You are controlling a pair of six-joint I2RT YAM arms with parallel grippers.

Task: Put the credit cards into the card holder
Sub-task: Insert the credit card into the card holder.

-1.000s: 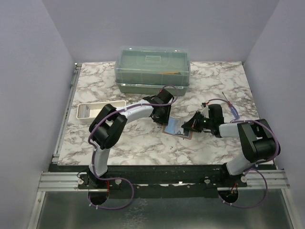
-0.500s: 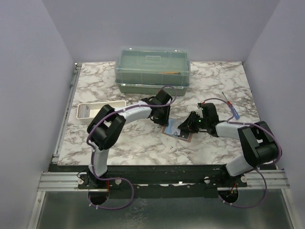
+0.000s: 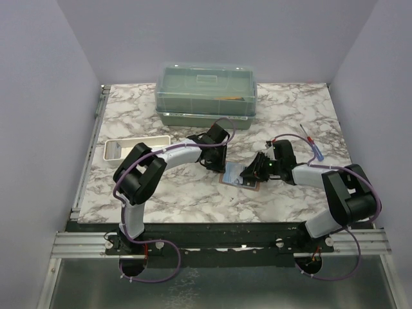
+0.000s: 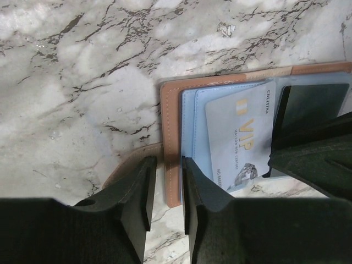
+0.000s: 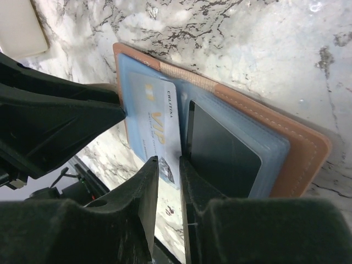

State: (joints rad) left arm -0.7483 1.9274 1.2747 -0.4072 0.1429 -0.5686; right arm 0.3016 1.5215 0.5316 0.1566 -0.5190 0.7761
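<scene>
R gripper (image 5: pixel 169 165) just unclenches: pale VIP card (image 5: pixel 157 124) released, looks part-seated in card holder (image 5: pixel 300 146). L gripper (image 4: pixel 169 165) ajar, empty, at holder's left edge.

A robotics lab bench: plain walls (image 3: pixel 38 77) enclose a marble-patterned table (image 3: pixel 187 193) with aluminium rails (image 3: pixel 77 244).

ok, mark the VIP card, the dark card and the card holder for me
VIP card (image 4: pixel 239 135): left wrist view, middle of its pale face.
dark card (image 4: pixel 313 107): left wrist view, its exposed black face.
card holder (image 4: pixel 170 137): left wrist view, brown stitched edge.
</scene>
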